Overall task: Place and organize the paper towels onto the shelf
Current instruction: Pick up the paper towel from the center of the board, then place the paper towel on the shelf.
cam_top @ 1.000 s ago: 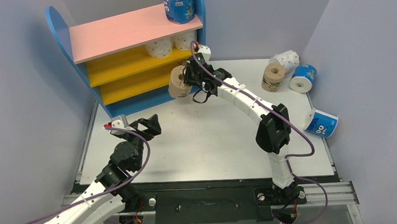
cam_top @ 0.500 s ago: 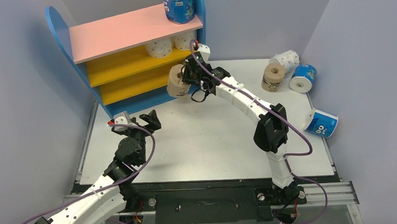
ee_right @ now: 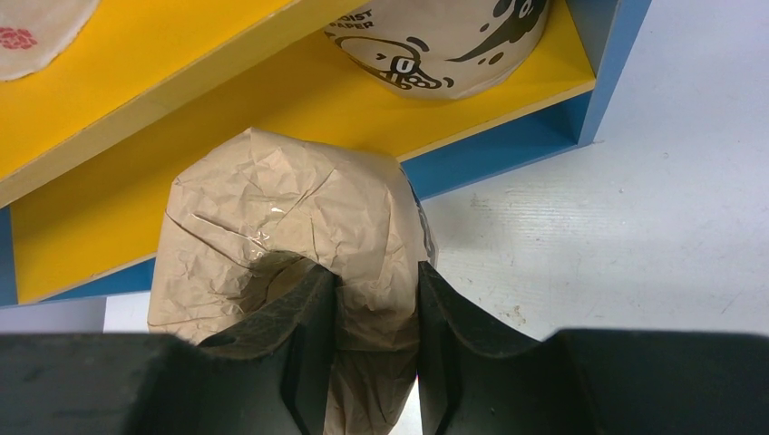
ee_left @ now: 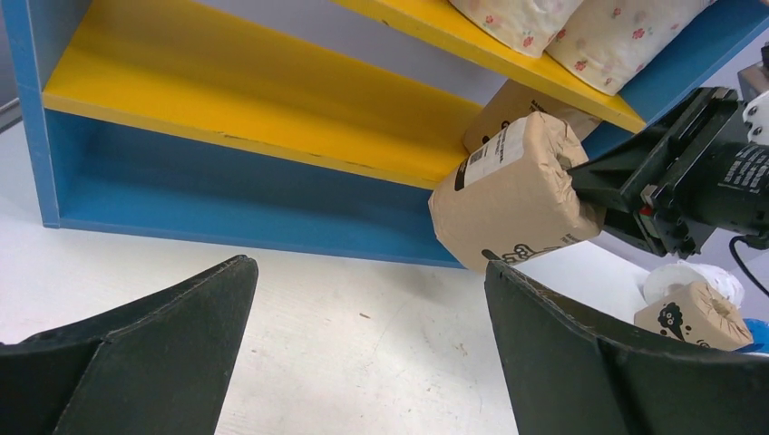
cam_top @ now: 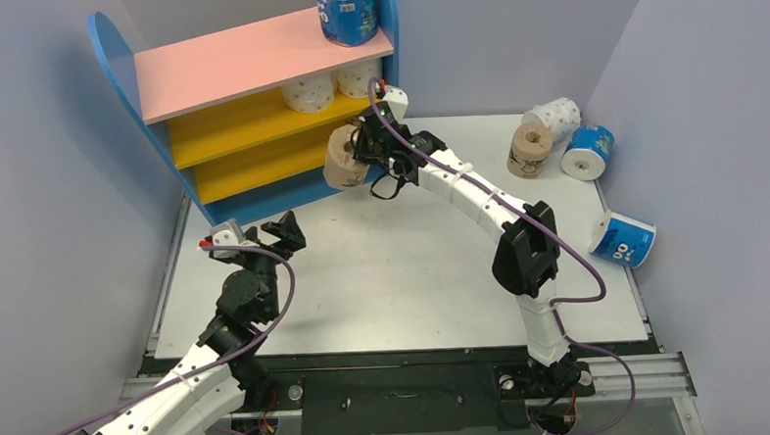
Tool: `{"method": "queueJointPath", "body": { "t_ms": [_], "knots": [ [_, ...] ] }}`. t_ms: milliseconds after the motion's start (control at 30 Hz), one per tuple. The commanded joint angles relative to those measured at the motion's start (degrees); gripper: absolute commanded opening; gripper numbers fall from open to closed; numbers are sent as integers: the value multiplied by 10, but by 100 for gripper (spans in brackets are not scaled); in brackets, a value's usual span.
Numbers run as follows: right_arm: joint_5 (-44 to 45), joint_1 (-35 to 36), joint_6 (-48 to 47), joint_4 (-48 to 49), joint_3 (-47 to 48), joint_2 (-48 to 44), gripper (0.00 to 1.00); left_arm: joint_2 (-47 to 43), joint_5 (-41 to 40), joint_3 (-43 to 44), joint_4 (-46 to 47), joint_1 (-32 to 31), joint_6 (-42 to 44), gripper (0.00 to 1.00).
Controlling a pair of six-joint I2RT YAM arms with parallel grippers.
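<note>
The shelf (cam_top: pixel 247 62) stands at the back left. A blue-and-white roll (cam_top: pixel 348 11) is on its pink top and two white dotted rolls (cam_top: pixel 309 91) are on the upper yellow board. My right gripper (cam_top: pixel 363 150) is shut on a tan roll (cam_top: pixel 344 157) and holds it in the air at the front of the lower yellow board (ee_right: pixel 109 208). One finger is in the core and the other is outside (ee_right: pixel 376 299). Another tan roll (ee_right: pixel 444 36) stands on that board. My left gripper (cam_top: pixel 282 232) is open and empty over the table (ee_left: pixel 367 267), facing the shelf.
Several loose rolls lie at the right of the table: a tan one (cam_top: pixel 529 150), a white dotted one (cam_top: pixel 556 117) and two blue-and-white ones (cam_top: pixel 588 151) (cam_top: pixel 624 238). Grey walls close in the sides.
My right gripper has held the tan roll almost still at the shelf. My left gripper has moved slightly towards the shelf and stayed open.
</note>
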Motion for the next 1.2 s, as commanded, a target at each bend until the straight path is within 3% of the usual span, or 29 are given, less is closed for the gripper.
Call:
{"method": "queueJointPath", "body": {
  "t_ms": [0,467,733,1167],
  "knots": [
    [19,6,13,58,-12,-35,28,-15,-4,8,15,4,12,96],
    [29,14,7,55,-56,-87,27,-5,12,14,16,5,6,96],
    [25,16,5,49,-67,-109,27,53,111,47,29,11,25,96],
    [27,16,-9,15,7,-67,27,76,152,52,57,32,25,96]
  ]
}}
